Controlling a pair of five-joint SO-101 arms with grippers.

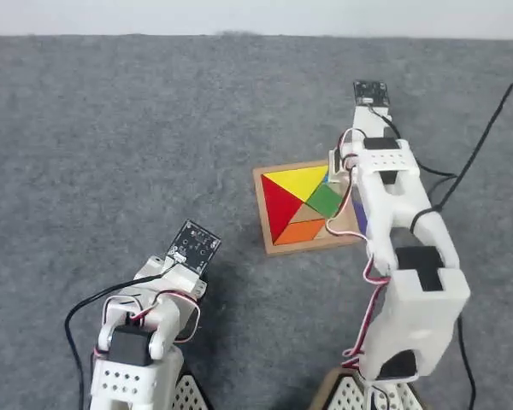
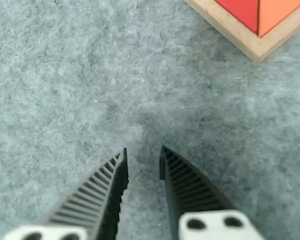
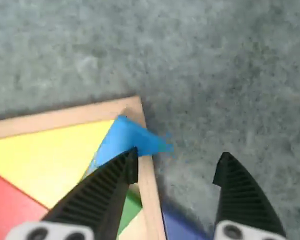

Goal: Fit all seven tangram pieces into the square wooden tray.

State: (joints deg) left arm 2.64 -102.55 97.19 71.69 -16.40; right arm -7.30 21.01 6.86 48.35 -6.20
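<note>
Grey carpet (image 1: 111,128) covers the whole table, and a pale wall (image 1: 239,15) runs along the far edge.

The left arm (image 1: 145,342) sits folded at the near left. The left gripper (image 2: 143,150) points down over bare carpet, its jaws released with a narrow gap and nothing between them. A corner of the tray lies well ahead of it.

The right arm (image 1: 402,222) stretches from the near right out over the tray's right side. The right gripper (image 3: 179,153) is spread wide and holds nothing. One finger (image 3: 105,185) hangs over the tray's far right corner and the other is over the carpet outside the rim.

The tray (image 1: 262,205) lies right of centre. In it, from the left, are a red triangle (image 1: 278,209), a yellow triangle (image 1: 301,181) behind it, an orange piece (image 1: 301,231) at the near edge and a green square (image 1: 325,200).

A blue triangle (image 3: 125,140) lies askew in the far right corner, with one tip sticking out over the rim. Whether the finger touches it cannot be told. A dark blue piece (image 3: 182,227) shows just outside the rim, beneath the gripper.
</note>
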